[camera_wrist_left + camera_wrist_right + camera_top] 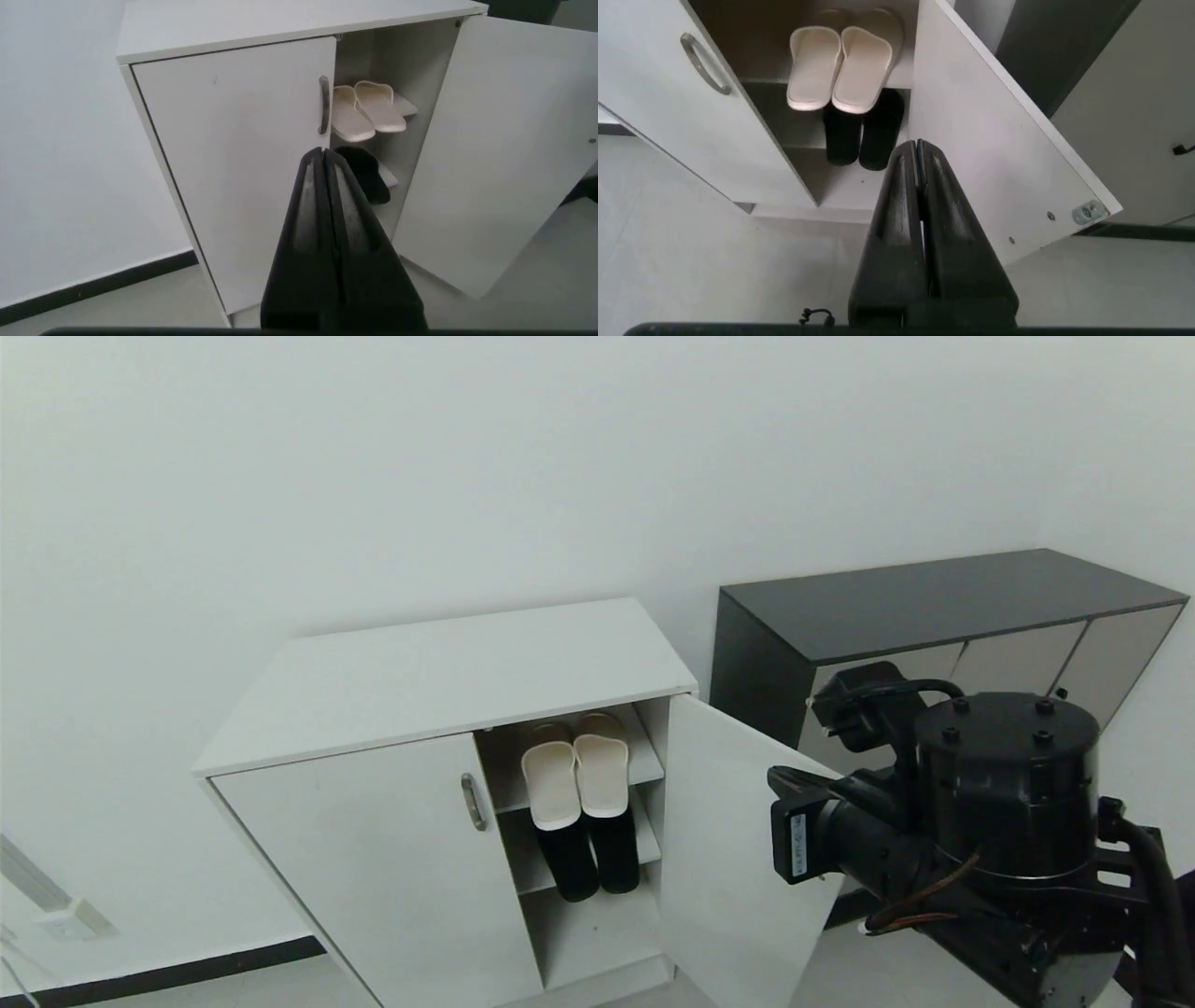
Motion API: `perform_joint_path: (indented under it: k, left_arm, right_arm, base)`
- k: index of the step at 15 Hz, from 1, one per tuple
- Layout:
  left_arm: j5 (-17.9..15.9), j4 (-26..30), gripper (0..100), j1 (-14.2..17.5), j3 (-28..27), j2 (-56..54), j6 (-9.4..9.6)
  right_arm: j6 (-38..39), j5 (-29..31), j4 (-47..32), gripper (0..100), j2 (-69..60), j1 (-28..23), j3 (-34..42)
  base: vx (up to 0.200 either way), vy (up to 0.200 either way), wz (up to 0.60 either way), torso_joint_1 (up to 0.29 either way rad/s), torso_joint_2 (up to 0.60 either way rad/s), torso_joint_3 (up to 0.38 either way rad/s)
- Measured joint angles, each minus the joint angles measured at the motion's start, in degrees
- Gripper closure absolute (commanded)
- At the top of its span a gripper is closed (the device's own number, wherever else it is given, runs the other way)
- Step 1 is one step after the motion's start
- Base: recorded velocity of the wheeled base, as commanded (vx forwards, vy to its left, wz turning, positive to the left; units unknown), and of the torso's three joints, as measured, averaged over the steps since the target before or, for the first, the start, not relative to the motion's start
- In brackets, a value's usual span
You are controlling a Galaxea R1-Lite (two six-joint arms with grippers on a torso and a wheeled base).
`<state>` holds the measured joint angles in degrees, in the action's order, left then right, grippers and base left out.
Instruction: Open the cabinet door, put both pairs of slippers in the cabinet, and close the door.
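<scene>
A white cabinet (448, 681) stands against the wall with its right door (738, 859) swung open and its left door (373, 859) closed. A white pair of slippers (576, 775) lies on the upper shelf, and a black pair (590, 859) on the shelf below. Both pairs appear in the left wrist view, white (369, 107) and black (366, 173), and in the right wrist view, white (842, 67) and black (867, 131). My left gripper (323, 154) is shut and empty in front of the closed door. My right gripper (921, 147) is shut and empty, near the open door (999, 140).
A dark sideboard (934, 607) with mirrored fronts stands to the right of the cabinet, close behind the open door. The closed door carries a metal handle (473, 801). My right arm (934, 821) is in front of the open door's edge.
</scene>
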<state>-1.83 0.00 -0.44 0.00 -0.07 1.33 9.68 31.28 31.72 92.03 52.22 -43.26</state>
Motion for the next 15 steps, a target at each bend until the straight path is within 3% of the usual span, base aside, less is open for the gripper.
perform_joint_path:
  k: [6, 9, 12, 15]
  left_arm:
    - [0.0, 0.0, 100, 0.0, 0.0, 0.0, 0.00]
    - [0.0, 0.0, 100, 0.0, 0.0, 0.0, -0.02]
    - [0.0, 0.0, 100, 0.0, 0.0, 0.0, 0.00]
    - [0.0, 0.0, 100, 0.0, 0.0, 0.0, 0.00]
  right_arm:
    - [-1.0, 0.2, 0.0, 100, 0.0, -0.5, 0.2]
    - [-2.8, 0.3, 0.0, 100, 0.0, -2.9, -0.6]
    - [-3.2, -0.2, -2.2, 100, 1.2, -8.0, -5.5]
    - [-2.8, -5.3, -6.7, 100, 4.0, -15.5, -11.7]
  base:
    - [-0.200, 0.000, 0.00, 0.001, 0.00, 0.001]
    - [0.000, 0.000, 0.00, 0.000, 0.00, 0.000]
    - [0.000, 0.000, 0.00, 0.000, 0.00, 0.000]
    - [0.000, 0.000, 0.00, 0.000, 0.00, 0.000]
